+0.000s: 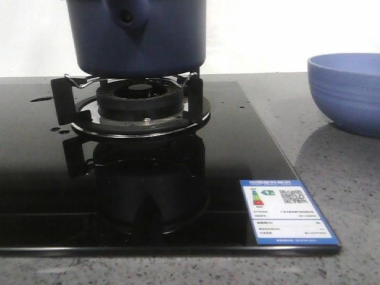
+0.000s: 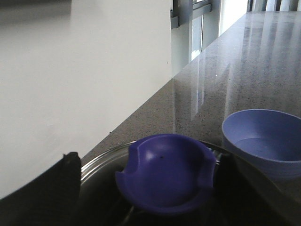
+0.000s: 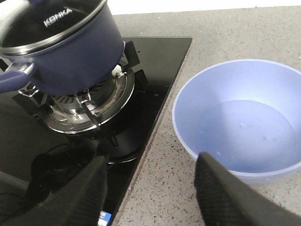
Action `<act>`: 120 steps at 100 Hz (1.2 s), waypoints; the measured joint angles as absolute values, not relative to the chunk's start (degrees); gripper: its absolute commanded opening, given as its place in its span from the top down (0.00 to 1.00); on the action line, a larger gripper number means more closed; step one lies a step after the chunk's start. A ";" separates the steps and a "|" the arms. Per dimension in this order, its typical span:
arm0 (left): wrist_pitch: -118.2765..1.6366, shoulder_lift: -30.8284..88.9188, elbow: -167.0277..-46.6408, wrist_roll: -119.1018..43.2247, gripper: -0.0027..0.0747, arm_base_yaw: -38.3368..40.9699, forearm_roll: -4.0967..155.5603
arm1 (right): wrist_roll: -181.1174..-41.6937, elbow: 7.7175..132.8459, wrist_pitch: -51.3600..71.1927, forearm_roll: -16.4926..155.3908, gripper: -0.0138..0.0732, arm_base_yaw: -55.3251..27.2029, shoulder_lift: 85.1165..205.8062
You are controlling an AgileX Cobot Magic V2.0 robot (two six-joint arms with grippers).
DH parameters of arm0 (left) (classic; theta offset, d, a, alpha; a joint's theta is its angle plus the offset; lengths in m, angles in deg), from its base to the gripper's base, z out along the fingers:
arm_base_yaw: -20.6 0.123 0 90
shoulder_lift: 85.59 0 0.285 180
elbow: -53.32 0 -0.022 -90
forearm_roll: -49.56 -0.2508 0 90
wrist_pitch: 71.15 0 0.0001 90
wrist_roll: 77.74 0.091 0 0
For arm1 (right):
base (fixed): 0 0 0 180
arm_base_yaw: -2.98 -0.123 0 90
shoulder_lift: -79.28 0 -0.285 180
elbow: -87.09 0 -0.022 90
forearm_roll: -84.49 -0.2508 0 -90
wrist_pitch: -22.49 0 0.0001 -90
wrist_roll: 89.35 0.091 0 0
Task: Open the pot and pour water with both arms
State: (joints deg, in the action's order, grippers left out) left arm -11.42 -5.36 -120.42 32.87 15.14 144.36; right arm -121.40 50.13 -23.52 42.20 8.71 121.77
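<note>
The dark navy pot [image 1: 136, 35] stands on the gas burner [image 1: 139, 101], its stubby handle socket [image 1: 126, 15] facing the front camera. It also shows in the right wrist view [image 3: 70, 61] with a glass lid [image 3: 51, 23] on it. In the left wrist view the lid's navy knob [image 2: 164, 172] lies between the fingers of my left gripper [image 2: 146, 160]. The jaws stand open around it, with a gap on one side. My right gripper [image 3: 151, 160] is open and empty above the counter, between the stove edge and the bowl. Neither gripper shows in the front view.
A periwinkle-blue bowl [image 1: 347, 89] stands on the grey counter right of the stove, and appears to hold some clear water [image 3: 244, 132]. The black glass stove top [image 1: 237, 148] carries an energy sticker [image 1: 285, 211] at its front right corner. A white wall runs behind.
</note>
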 measured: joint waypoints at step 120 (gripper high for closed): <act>-13.94 -9.03 -121.82 30.22 0.67 9.74 144.66 | -121.40 50.13 -23.52 42.29 0.41 8.71 121.77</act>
State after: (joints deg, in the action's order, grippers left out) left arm -13.94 -9.03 -121.82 30.22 9.74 144.66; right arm -121.40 50.13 -23.52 42.29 8.71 121.77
